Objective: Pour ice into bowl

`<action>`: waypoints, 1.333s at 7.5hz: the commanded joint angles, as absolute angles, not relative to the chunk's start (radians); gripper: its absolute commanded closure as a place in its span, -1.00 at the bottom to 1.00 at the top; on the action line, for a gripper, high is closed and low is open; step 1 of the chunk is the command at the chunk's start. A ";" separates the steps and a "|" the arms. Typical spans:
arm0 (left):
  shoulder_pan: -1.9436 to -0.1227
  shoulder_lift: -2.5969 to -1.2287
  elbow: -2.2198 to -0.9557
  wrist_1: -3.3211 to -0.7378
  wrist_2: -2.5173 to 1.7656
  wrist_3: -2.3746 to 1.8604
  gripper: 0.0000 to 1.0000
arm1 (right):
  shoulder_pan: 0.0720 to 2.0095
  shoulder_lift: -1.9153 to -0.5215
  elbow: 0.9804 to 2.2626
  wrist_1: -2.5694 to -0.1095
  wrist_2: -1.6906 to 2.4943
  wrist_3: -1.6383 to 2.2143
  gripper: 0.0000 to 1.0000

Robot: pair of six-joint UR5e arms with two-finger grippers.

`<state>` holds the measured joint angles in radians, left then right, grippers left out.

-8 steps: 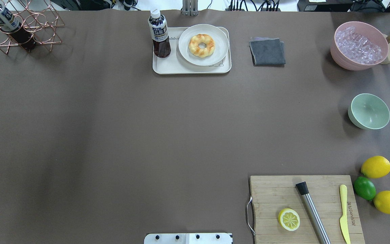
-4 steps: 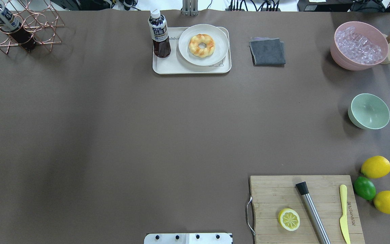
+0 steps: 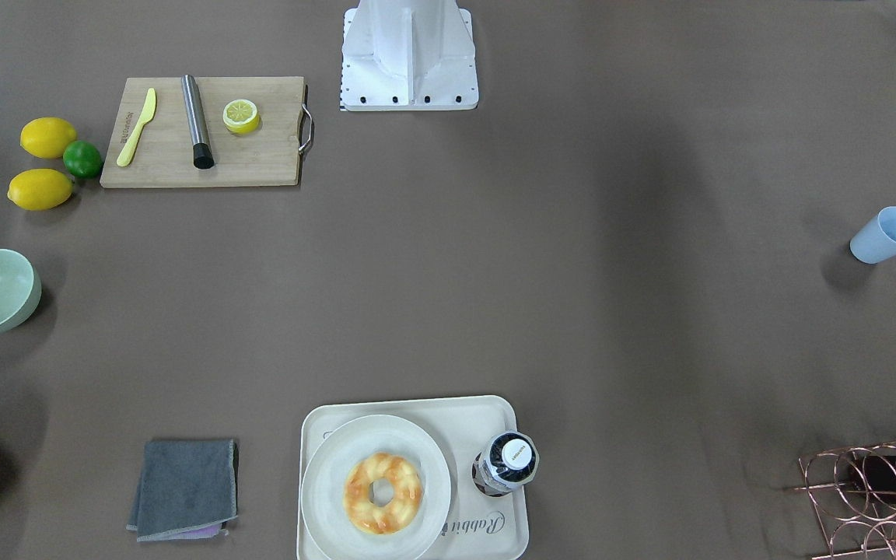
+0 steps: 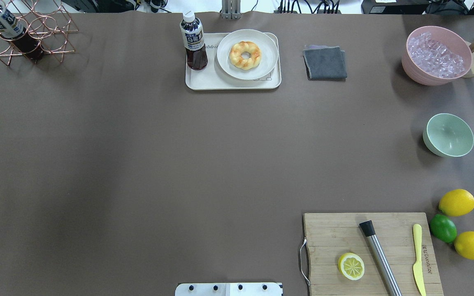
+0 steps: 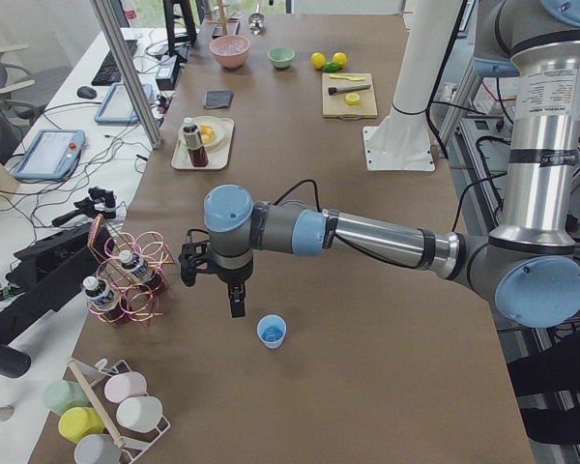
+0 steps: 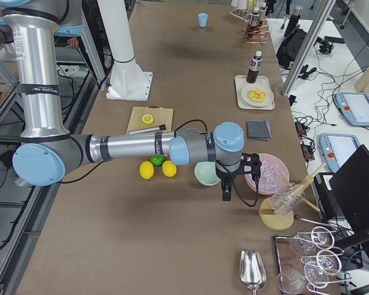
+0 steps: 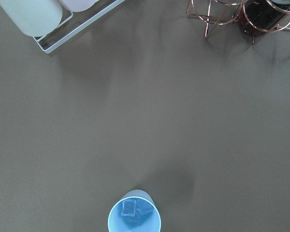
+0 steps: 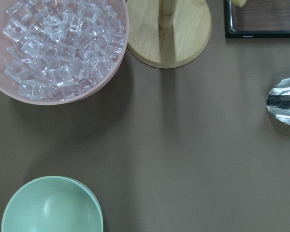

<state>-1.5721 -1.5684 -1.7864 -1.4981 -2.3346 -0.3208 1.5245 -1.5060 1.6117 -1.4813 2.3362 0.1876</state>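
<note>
A few small clear ice cubes [image 7: 132,210] lie in the upright light blue cup [image 7: 134,213], which stands far out on the table's left side [image 3: 887,234]. The empty mint-green bowl [image 4: 449,135] stands at the right side, and also shows in the right wrist view [image 8: 50,205]. My left gripper [image 5: 237,307] hangs above the table just beside the cup [image 5: 271,331]. My right gripper [image 6: 226,193] hangs near the bowl [image 6: 207,173] and the pink tub. Both grippers show only in the side views, so I cannot tell whether they are open or shut.
A pink tub [image 4: 436,55] full of ice stands behind the bowl, next to a wooden stand [image 8: 169,34]. Lemons and a lime [image 4: 442,228] lie by a cutting board [image 4: 335,234]. A tray [image 4: 204,80] with donut and bottle, a grey cloth [image 4: 325,61] and a wire rack [image 4: 27,33] stand at the far edge.
</note>
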 commanded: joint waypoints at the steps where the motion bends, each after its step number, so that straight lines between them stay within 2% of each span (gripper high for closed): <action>1: -1.525 -1.540 -1.857 -1.493 -2.335 -0.494 -0.96 | 1.428 -1.444 1.505 -1.407 2.330 0.209 -0.98; 4: -1.479 -1.543 -1.905 -1.506 -2.333 -0.676 -0.96 | 1.335 -1.362 1.421 -1.364 2.304 0.239 -0.98; 5: -1.400 -1.540 -1.957 -1.506 -2.162 -0.848 -0.96 | 1.315 -1.341 1.405 -1.361 2.298 0.253 -0.98; 6: -1.270 -1.542 -1.982 -1.505 -2.019 -0.993 -0.96 | 1.298 -1.341 1.405 -1.347 2.287 0.262 -0.98; 10: -1.151 -1.537 -2.032 -1.474 -1.871 -1.314 -0.94 | 1.270 -1.390 1.376 -1.267 2.286 0.273 -0.98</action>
<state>-1.2196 -1.5408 -2.0150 -1.4982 -1.9753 -1.1828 1.2769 -1.3593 1.3876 -1.3154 2.2874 0.2638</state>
